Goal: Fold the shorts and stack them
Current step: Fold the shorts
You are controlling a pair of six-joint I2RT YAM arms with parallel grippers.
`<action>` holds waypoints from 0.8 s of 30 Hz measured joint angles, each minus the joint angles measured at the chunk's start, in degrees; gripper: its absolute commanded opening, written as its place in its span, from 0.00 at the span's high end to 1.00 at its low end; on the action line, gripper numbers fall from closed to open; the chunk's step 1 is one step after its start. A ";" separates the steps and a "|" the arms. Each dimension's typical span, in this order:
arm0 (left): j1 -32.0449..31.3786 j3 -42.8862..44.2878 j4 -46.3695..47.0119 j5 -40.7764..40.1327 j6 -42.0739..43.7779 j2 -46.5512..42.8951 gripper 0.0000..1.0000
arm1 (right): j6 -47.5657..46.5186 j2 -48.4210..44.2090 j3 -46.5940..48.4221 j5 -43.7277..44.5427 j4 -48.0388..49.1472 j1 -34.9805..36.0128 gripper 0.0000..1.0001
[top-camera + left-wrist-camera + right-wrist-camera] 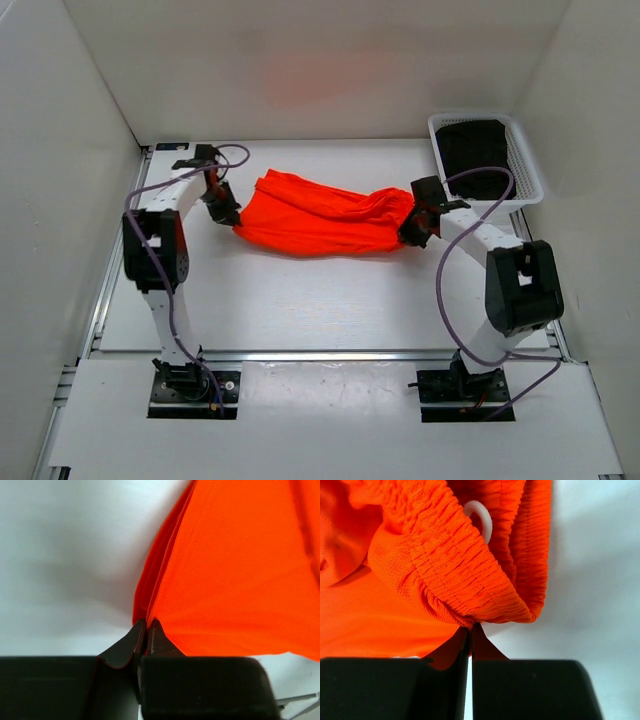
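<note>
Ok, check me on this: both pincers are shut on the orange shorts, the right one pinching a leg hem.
Not quite. The right pincer is shut on the gathered elastic waistband, beside the white drawstring loop, not a leg hem; the right wrist view shows it. The rest stands: the left pincer is shut on the shorts too.

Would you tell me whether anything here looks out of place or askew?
Nothing spilled or damaged. The shorts lie bunched and slanted, pinched at opposite ends by the left gripper and right gripper.
</note>
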 measured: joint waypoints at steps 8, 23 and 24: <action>3.87 -22.49 2.58 0.31 -0.04 -23.17 0.90 | 0.92 -13.25 -11.74 0.35 -1.97 5.75 1.00; 0.35 -27.54 -3.85 0.31 -3.43 -36.26 0.58 | 2.45 -33.77 -22.43 6.29 -16.20 12.28 0.32; 0.35 -25.00 -3.72 -0.48 -3.08 -34.80 0.58 | 1.66 -33.38 -20.65 7.28 -16.59 12.28 0.33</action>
